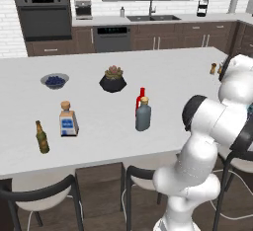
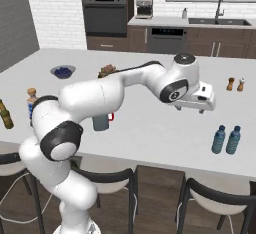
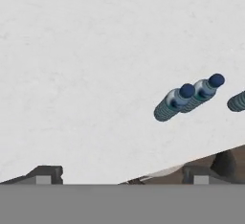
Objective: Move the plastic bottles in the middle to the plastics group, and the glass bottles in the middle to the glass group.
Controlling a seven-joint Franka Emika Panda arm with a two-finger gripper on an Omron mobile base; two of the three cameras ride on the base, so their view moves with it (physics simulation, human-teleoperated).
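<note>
1. White stone-like island counter (image 1: 99, 126) spans the kitchen foreground, with dark chairs (image 1: 44, 195) tucked under its near edge.
2. Near the counter's middle stands a stout dark-grey bottle with a tan cap (image 1: 143, 114). A slim red bottle (image 1: 141, 98) stands just behind it, touching or nearly touching.
3. In the right base view the grey bottle (image 2: 100, 122) shows only partly behind the robot's arm.
4. On the counter's left side is the glass group: a clear square bottle with a blue-white label and tan stopper (image 1: 67, 120), and near it, closer to the front edge, a small dark-brown beer bottle with a yellow label (image 1: 42, 137).
5. On the counter's right side, near the front edge, two blue-capped plastic water bottles (image 2: 226, 139) stand upright side by side. In the hand view the pair (image 3: 187, 98) appears at right, and part of a third bottle (image 3: 238, 101) shows at the frame's edge.
6. The gripper (image 3: 122, 174) hovers over bare counter, left of the plastic bottles and apart from them. Its two dark fingertips (image 3: 46, 174) stand wide apart with nothing between them.
7. Farther back sit a bowl of blueberries (image 1: 54, 81), a dark potted succulent (image 1: 113, 79) and a pair of small brown shakers (image 2: 235, 84) at the far right.
</note>
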